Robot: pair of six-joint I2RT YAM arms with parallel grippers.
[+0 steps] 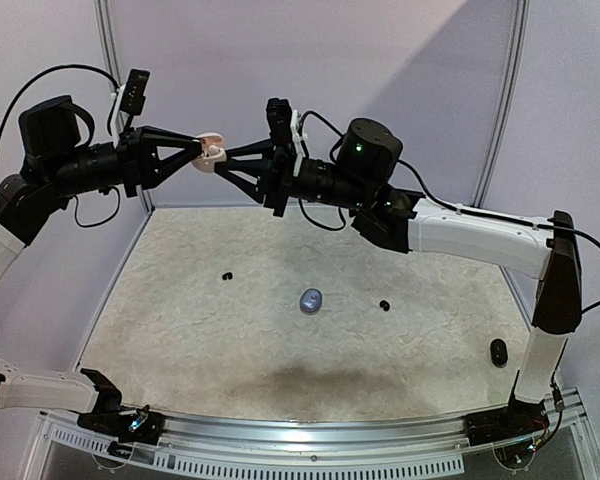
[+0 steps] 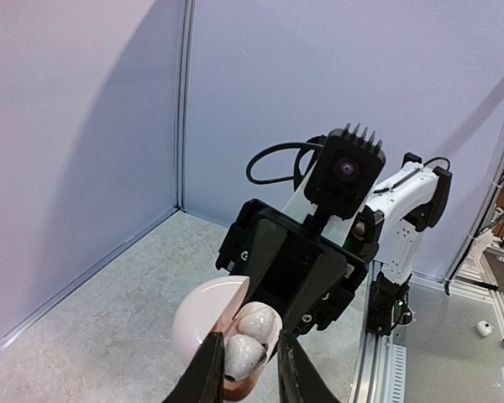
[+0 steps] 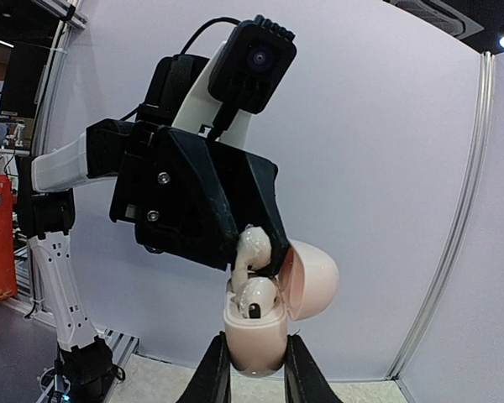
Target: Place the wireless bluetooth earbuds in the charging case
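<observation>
Right wrist view: right end effector (image 3: 254, 357) is closed narrow on the lower body of the charging case (image 3: 254, 332). The case is held upright in mid-air, with its lid (image 3: 312, 277) swung open to one side. One seated earbud (image 3: 257, 299), white, lies in its well. A second earbud (image 3: 247, 253), also white, stands at the mouth of the case with its lower end just entering. It is pinched at the tip of the left end effector (image 2: 250, 346), whose jaws are nearly together on it. Left wrist view agrees: the bud sits between its own fingers, with the case directly beyond.

Top external: both arms meet high above the worktop (image 1: 180, 335). On it lie a black earbud (image 1: 226, 276) left of centre, another black bud (image 1: 384, 304) right of centre, a grey case (image 1: 311, 299) between them and a black case (image 1: 498, 351) near the right side.

Handling, my reading:
- **Buds:** light, hard, glossy and rounded, so liable to squirt out of a pinch. Best taken across the narrow stem, not the bulb.
- **Case:** a smooth, light shell. Grip low on the flat sides, clear of hinge and lid.
- **Seating:** likely wants a straight push down the well. A tilted bud may jam or pop free.
</observation>
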